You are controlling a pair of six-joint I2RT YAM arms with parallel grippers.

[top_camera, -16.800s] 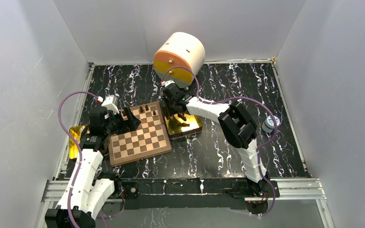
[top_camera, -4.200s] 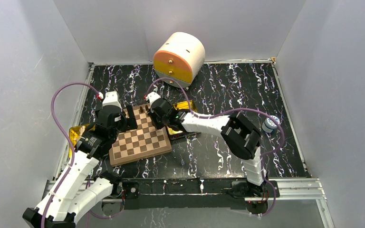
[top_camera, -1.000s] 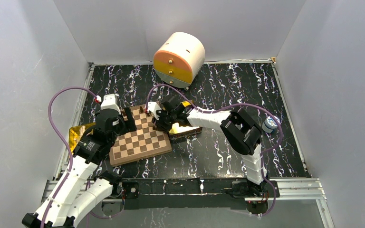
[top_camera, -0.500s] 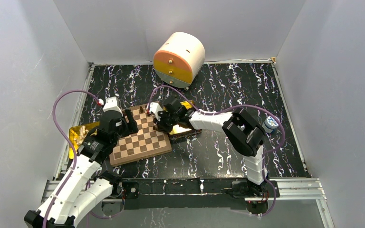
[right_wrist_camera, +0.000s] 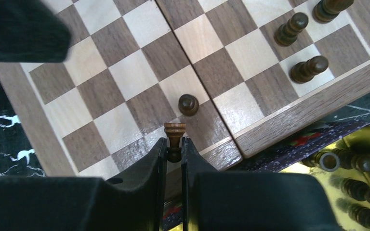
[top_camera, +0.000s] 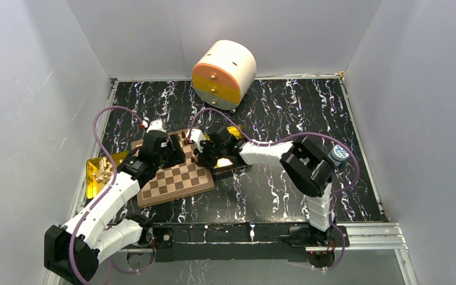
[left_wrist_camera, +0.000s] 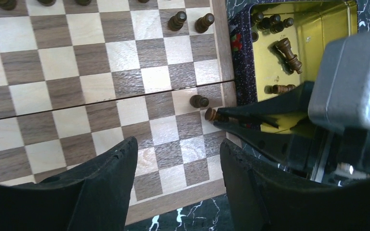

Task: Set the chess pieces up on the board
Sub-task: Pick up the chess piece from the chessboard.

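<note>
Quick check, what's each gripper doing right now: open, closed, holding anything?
Left gripper: open, holding nothing, above the board.
Right gripper: closed on a dark chess piece, at the board's edge.

Board point(left_wrist_camera: 53, 62): wood, light and dark squares with visible grain, smooth, satin sheen; the brown border has the same finish.
Chess pieces point(left_wrist_camera: 177, 20): dark turned wood, faint polish.
One chess piece point(right_wrist_camera: 174, 130), seen close: paler top rim, fine lathe rings.
Tin point(left_wrist_camera: 325, 33): gold metal, mirror-glossy, reflecting the pieces lying in it.
Left gripper point(left_wrist_camera: 177, 144) and right gripper point(right_wrist_camera: 174, 144): fingers point(left_wrist_camera: 108, 185) of black plastic, matt, slightly grainy.
White arm shells point(top_camera: 104, 205): plastic, smooth, low gloss.
Tabletop point(top_camera: 285, 113): black with white marble veining, smooth, mild shine.
Drawer unit point(top_camera: 224, 70): cream and orange plastic, matt.
Rail point(top_camera: 380, 228): bare silver metal.
Walls point(top_camera: 29, 89): white, matt.
</note>
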